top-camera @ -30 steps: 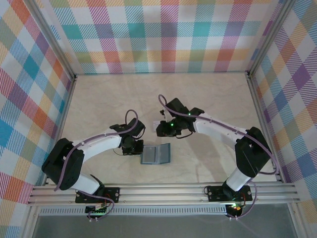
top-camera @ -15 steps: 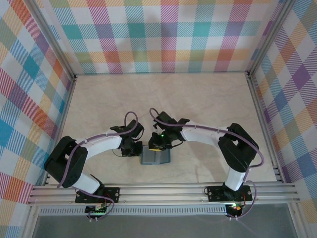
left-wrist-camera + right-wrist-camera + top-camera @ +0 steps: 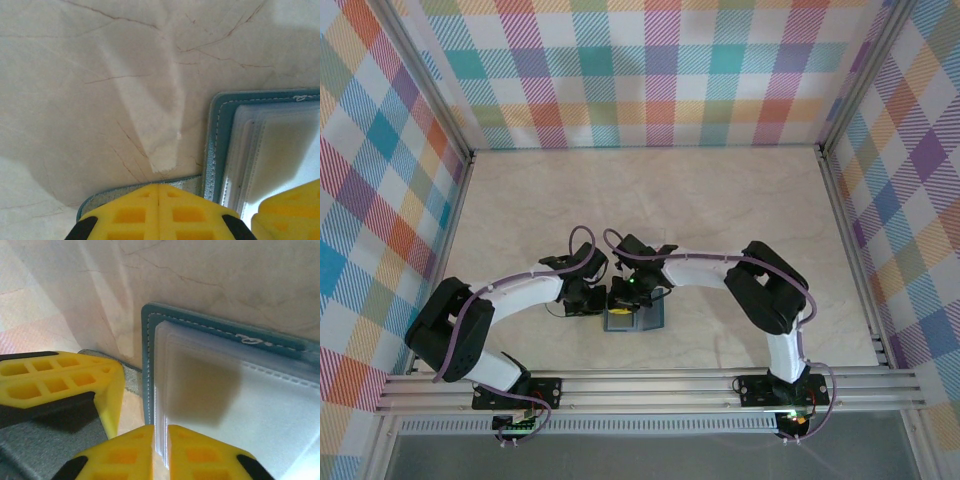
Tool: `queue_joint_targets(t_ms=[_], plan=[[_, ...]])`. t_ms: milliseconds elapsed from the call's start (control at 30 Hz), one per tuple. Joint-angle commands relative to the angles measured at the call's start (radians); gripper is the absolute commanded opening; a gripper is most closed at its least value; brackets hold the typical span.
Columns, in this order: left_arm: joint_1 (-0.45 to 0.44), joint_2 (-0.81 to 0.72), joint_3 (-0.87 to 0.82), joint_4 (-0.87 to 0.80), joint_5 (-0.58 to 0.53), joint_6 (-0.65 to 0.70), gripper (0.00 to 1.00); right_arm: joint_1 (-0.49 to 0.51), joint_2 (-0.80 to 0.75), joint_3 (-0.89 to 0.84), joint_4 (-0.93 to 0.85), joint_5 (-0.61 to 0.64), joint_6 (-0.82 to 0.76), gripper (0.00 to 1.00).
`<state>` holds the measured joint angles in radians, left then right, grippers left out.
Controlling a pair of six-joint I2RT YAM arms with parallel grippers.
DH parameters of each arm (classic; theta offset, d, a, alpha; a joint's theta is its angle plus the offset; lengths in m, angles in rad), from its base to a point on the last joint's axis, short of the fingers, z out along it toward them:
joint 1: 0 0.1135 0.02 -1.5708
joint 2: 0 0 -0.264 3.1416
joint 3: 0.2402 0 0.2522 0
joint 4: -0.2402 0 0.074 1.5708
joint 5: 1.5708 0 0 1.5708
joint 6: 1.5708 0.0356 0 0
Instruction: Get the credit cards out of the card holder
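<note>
In the top view the holder point(image 3: 640, 320) lies open at 6 o'clock of our right gripper point(image 3: 624, 299), jaws part open at its pocket edge. Our left gripper point(image 3: 588, 299), clenched, pins the tab point(image 3: 185, 182) at 9 o'clock.

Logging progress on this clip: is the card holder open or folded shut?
Open: the card holder lies spread flat, its clear inner pockets facing up inside the stitched teal border.

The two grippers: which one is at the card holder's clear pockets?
The right gripper, at the edge of the clear pockets; the left gripper is over the side tab instead.
</note>
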<state>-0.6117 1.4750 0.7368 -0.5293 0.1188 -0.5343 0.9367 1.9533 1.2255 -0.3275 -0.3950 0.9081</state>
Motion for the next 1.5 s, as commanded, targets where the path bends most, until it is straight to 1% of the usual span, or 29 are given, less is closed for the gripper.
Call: queue_joint_targets(t_ms=[0, 133, 300, 467, 667, 833, 933, 1167, 1467], plan=[[0.007, 0.001, -0.027, -0.014, 0.015, 0.000, 0.06, 0.007, 0.025, 0.035, -0.057, 0.016, -0.004, 0.21], [0.009, -0.004, -0.027, -0.019, 0.016, 0.002, 0.06, 0.007, 0.019, 0.048, -0.170, 0.084, -0.036, 0.28], [0.010, -0.008, -0.030, -0.019, 0.016, 0.003, 0.06, 0.006, -0.019, 0.050, -0.269, 0.158, -0.054, 0.35], [0.011, -0.008, -0.028, -0.023, 0.021, 0.004, 0.06, 0.015, -0.038, 0.090, -0.384, 0.245, -0.076, 0.42], [0.012, -0.009, -0.024, -0.025, 0.020, 0.005, 0.06, 0.025, -0.048, 0.144, -0.495, 0.339, -0.094, 0.50], [0.012, -0.007, -0.024, -0.025, 0.021, 0.004, 0.06, 0.026, -0.056, 0.159, -0.538, 0.373, -0.103, 0.55], [0.012, -0.008, -0.025, -0.025, 0.021, 0.003, 0.07, 0.025, -0.064, 0.154, -0.545, 0.382, -0.103, 0.55], [0.012, -0.017, -0.008, -0.036, 0.036, 0.003, 0.07, 0.024, -0.092, 0.118, -0.563, 0.420, -0.105, 0.53], [0.011, -0.069, 0.046, -0.056, 0.100, -0.018, 0.08, 0.022, -0.090, 0.048, -0.552, 0.451, -0.118, 0.47]])
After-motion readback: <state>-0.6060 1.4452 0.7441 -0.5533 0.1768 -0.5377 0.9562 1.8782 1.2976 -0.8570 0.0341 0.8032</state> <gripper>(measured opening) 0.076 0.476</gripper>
